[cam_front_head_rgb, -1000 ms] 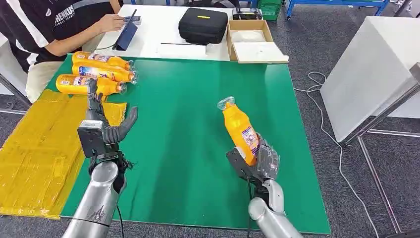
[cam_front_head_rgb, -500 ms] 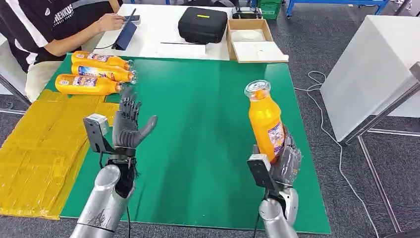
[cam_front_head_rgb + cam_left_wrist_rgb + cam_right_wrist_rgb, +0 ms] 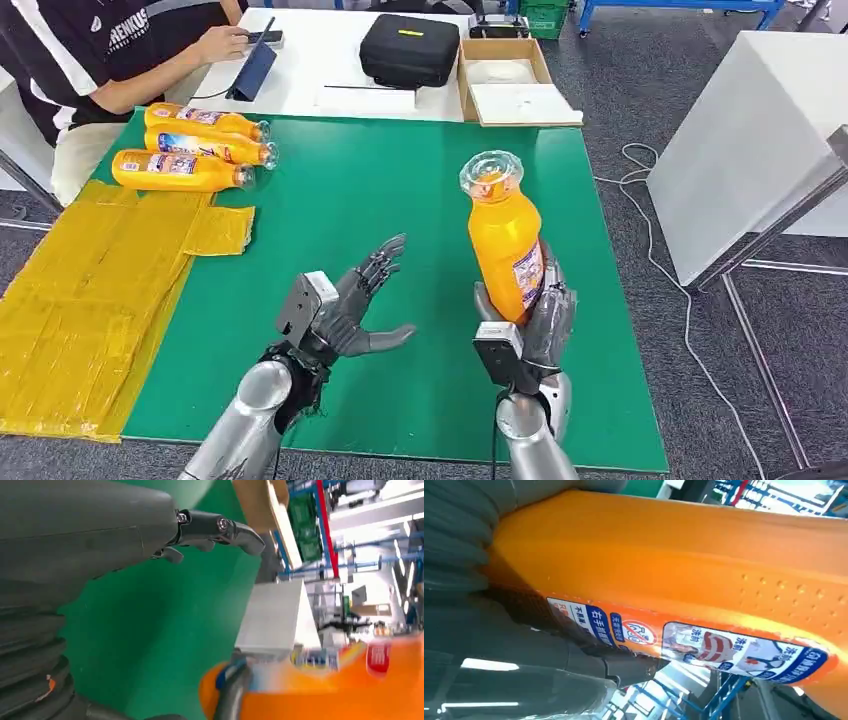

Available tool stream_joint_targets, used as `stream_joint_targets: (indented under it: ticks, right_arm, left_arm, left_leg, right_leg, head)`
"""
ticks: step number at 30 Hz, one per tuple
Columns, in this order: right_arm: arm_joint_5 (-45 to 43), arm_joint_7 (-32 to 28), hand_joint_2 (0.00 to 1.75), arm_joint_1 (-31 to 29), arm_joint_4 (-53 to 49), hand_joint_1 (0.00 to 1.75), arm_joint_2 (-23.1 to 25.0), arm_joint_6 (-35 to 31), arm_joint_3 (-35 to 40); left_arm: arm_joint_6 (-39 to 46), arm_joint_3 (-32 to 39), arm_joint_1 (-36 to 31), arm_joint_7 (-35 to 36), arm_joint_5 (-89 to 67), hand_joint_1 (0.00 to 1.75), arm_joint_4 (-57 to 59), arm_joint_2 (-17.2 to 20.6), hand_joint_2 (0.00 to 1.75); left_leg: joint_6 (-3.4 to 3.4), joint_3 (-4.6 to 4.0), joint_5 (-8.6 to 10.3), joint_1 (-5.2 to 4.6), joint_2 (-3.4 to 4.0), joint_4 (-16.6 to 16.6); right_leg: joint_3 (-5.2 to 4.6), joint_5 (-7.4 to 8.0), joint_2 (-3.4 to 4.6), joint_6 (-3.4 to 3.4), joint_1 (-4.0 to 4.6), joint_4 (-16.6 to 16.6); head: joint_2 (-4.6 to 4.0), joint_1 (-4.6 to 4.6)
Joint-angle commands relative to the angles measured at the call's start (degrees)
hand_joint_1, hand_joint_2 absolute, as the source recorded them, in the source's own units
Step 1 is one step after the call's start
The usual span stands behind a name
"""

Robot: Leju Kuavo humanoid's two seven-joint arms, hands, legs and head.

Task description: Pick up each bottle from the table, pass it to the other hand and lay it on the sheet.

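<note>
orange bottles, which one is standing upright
The bottle in the right hand; the three bottles at the table's far left lie on their sides.

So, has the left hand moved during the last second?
Yes. The left hand left the yellow sheet edge and moved over the green mat toward the held bottle.

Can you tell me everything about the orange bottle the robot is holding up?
The orange bottle stands nearly upright in the right hand, lifted above the green table. It looks like opaque orange plastic, with a clear cap on its narrow neck and a colourful printed label low on its side. The hand's fingers wrap its lower part, partly covering the label. The right wrist view shows small raised dots on its body. The left hand is moving toward it, not touching.
</note>
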Motion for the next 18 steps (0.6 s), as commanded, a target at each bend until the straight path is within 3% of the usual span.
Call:
stream_joint_targets:
  ticks: [1,14,18]
  right_arm:
    - [1.11,1.08,1.75,-3.85,3.85,1.75,-0.62,-2.38,3.93]
    - [3.55,1.68,1.75,-4.49,4.72,1.75,0.27,-2.38,4.54]
    - [7.81,1.64,1.75,-4.62,7.12,1.75,1.56,-2.38,3.77]
  left_arm:
    - [-0.87,-5.42,-1.57,0.62,0.25,0.0,3.82,0.7,1.75]
    - [-1.07,-6.36,-2.81,0.67,1.15,0.0,5.16,-0.15,1.75]
    - [-0.7,-6.26,-4.07,0.6,4.05,0.0,5.6,-0.8,1.75]
  left_leg:
    - [-0.1,0.1,-0.02,0.0,0.0,-0.03]
    - [-0.08,0.07,-0.01,0.03,-0.01,-0.02]
    - [-0.15,0.17,-0.04,0.02,-0.02,-0.01]
  right_leg:
    - [0.09,-0.02,-0.01,-0.02,-0.01,-0.01]
    - [0.07,-0.01,-0.02,-0.02,0.02,-0.02]
    - [0.16,-0.05,-0.04,-0.03,0.01,0.0]
  head:
    - [0.0,0.0]
    - [0.0,0.0]
    - [0.0,0.0]
